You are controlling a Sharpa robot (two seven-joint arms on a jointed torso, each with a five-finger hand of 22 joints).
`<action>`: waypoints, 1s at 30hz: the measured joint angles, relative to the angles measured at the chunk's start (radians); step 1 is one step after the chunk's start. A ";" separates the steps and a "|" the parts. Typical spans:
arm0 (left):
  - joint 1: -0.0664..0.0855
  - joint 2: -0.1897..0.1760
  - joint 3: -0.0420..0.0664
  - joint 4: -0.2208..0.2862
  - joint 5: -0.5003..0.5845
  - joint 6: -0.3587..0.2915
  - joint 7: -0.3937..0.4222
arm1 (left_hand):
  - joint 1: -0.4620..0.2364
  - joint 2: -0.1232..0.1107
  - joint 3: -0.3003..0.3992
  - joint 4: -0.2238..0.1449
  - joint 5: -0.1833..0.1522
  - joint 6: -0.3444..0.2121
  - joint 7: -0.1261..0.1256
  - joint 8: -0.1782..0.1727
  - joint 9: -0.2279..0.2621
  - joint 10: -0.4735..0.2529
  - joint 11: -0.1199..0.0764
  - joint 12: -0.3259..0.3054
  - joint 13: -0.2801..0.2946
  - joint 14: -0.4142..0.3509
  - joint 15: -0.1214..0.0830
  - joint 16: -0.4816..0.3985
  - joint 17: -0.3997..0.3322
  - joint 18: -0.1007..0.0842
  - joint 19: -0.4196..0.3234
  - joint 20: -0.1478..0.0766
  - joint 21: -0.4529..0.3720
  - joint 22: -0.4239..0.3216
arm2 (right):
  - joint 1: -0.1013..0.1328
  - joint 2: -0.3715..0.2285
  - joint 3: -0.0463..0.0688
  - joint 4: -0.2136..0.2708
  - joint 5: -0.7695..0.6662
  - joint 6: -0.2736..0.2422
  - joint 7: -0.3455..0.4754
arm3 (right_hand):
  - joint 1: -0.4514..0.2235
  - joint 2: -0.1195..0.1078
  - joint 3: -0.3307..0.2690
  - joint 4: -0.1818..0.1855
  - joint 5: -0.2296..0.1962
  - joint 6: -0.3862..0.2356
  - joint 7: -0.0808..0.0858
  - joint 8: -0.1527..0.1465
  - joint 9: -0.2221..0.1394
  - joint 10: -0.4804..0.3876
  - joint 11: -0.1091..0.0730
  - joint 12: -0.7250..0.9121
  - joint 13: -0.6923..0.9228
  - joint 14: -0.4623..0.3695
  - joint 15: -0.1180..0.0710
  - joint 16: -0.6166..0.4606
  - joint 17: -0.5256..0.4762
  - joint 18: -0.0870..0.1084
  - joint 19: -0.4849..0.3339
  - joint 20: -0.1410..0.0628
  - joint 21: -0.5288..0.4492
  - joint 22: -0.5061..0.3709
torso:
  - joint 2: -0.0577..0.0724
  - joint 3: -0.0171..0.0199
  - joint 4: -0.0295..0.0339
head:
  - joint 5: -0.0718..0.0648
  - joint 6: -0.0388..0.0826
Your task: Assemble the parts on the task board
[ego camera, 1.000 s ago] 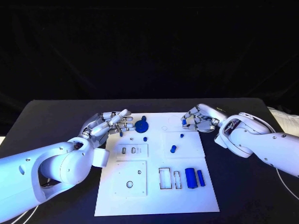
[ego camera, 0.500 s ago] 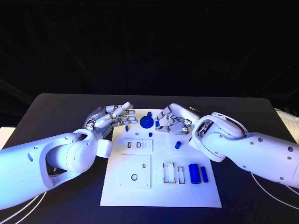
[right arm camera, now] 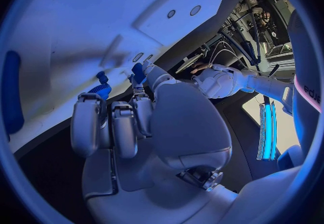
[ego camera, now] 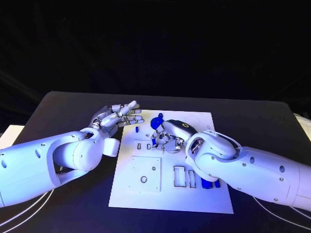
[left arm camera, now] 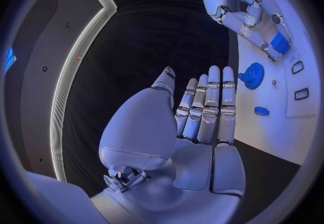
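The left hand hovers at the white task board's far left corner, fingers straight and close together, holding nothing. On the board's far part, a blue gear stands beside it. The right hand curls over the board's middle, apparently pinching a small blue part; its long axis cannot be judged. Blue blocks lie near the right arm on the white board.

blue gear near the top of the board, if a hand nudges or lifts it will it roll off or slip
The blue gear looks like a stiff, thin disc, so it probably will not bend. It seems to sit flat on the task board, so a nudge would more likely slide it than roll it. Its toothed rim should give fingers some grip, and it looks light for its size.
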 measured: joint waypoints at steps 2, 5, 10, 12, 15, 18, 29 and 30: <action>0.000 0.000 0.000 -0.001 0.001 0.000 0.000 | 0.003 0.003 0.000 0.000 0.000 0.000 0.000 0.000 0.000 0.000 0.000 0.000 0.000 0.000 0.000 0.000 0.001 0.000 0.000 0.000 0.000 0.000 | -0.003 0.008 -0.003 -0.002 -0.009 0.003 -0.011 | 0.000 0.000 0.000 0.000 0.000 0.000 0.000 -0.001 0.000 0.000 0.000 0.000 0.000 0.000 0.000 0.000 0.000 0.000 0.000 0.000 0.000 0.000 | 0.000 0.0003 -0.0002 | 0.002 -0.001; 0.000 0.000 0.000 -0.002 0.002 0.000 0.001 | 0.004 0.004 0.000 0.000 0.000 0.000 0.000 0.000 0.000 0.000 0.000 0.000 0.000 0.000 0.000 0.000 0.001 0.000 0.000 0.000 0.000 0.000 | -0.005 0.020 -0.006 -0.009 -0.021 0.009 -0.025 | 0.000 0.000 0.000 0.000 0.000 0.000 0.000 -0.004 0.000 0.000 0.000 0.000 0.000 0.000 0.000 0.000 0.000 0.000 0.000 0.000 0.000 0.000 | 0.000 0.0006 -0.0005 | 0.004 -0.003; 0.000 0.001 0.000 -0.002 0.004 0.000 0.001 | 0.004 0.004 0.000 0.000 0.000 0.000 0.000 0.000 0.000 0.000 0.000 0.000 0.000 0.000 0.000 0.000 0.001 0.000 0.000 0.000 0.000 0.000 | -0.009 0.034 -0.010 -0.022 -0.034 0.018 -0.042 | 0.000 0.000 0.000 0.000 0.000 -0.002 -0.002 -0.007 0.000 0.000 0.000 0.000 0.001 0.000 0.000 0.000 0.001 0.000 0.000 0.000 0.000 -0.003 | 0.001 0.0009 -0.0005 | 0.006 -0.009; 0.000 0.001 0.000 -0.002 0.004 0.000 0.001 | 0.004 0.004 0.000 0.000 0.000 0.000 0.000 0.000 0.000 0.000 0.000 0.000 0.000 0.000 0.000 0.000 0.001 0.000 0.000 0.000 0.000 0.000 | -0.010 0.036 -0.010 -0.024 -0.039 0.020 -0.046 | 0.000 0.000 0.000 0.000 0.000 -0.002 -0.002 -0.008 0.000 0.000 0.000 0.000 0.001 0.000 0.000 0.000 0.001 0.000 0.000 0.000 0.000 -0.004 | 0.001 0.0012 -0.0001 | 0.007 -0.011; 0.000 0.001 0.000 -0.001 0.004 0.000 0.001 | 0.004 0.004 0.000 0.000 0.000 0.000 0.000 0.000 0.000 0.000 0.000 0.000 0.000 0.000 0.000 0.000 0.001 0.000 0.000 0.000 0.000 0.000 | -0.010 0.039 -0.009 -0.026 -0.046 0.021 -0.050 | -0.001 0.001 0.000 0.000 0.000 -0.002 -0.002 -0.009 0.000 0.000 0.000 -0.003 0.003 0.000 0.000 0.000 0.001 0.000 0.000 0.000 0.000 -0.004 | 0.001 0.0011 0.0000 | 0.007 -0.014; 0.000 0.002 0.000 -0.001 0.005 0.000 0.001 | 0.004 0.004 0.000 0.000 0.000 0.000 0.000 0.000 0.000 0.000 0.000 0.000 0.000 0.000 0.000 0.000 0.001 0.000 0.000 0.000 0.000 0.000 | -0.010 0.040 -0.009 -0.027 -0.054 0.022 -0.052 | -0.003 0.002 0.000 0.000 0.004 -0.003 -0.003 -0.010 0.001 0.000 0.000 -0.005 0.009 0.000 0.000 0.000 0.001 0.000 0.000 0.000 0.000 -0.004 | 0.001 0.0012 0.0000 | 0.008 -0.015; 0.000 0.004 0.000 0.000 0.005 0.001 0.001 | 0.004 0.004 0.000 0.000 0.000 0.000 0.000 0.000 0.000 0.000 0.000 0.000 0.000 0.000 0.000 0.000 0.001 0.000 0.000 0.000 0.000 0.000 | -0.010 0.042 -0.006 -0.034 -0.075 0.031 -0.054 | -0.016 -0.001 0.001 -0.002 0.004 -0.005 -0.005 -0.009 0.007 -0.004 0.004 -0.012 0.009 0.000 0.000 -0.004 0.001 0.000 0.000 0.000 0.000 -0.009 | 0.000 0.0017 -0.0013 | 0.008 -0.019; 0.000 0.004 0.000 0.000 0.005 0.001 0.001 | 0.004 0.004 0.000 0.000 0.000 0.000 0.000 0.000 0.000 0.000 0.000 0.000 0.000 0.000 0.000 0.000 0.001 0.000 0.000 0.000 0.000 0.000 | -0.010 0.041 -0.006 -0.033 -0.077 0.033 -0.055 | -0.019 -0.004 0.001 -0.002 0.004 -0.006 -0.006 -0.009 0.010 -0.004 0.004 -0.014 0.009 0.000 0.000 -0.004 0.001 0.000 0.000 0.000 -0.001 -0.010 | 0.000 0.0017 -0.0012 | 0.008 -0.019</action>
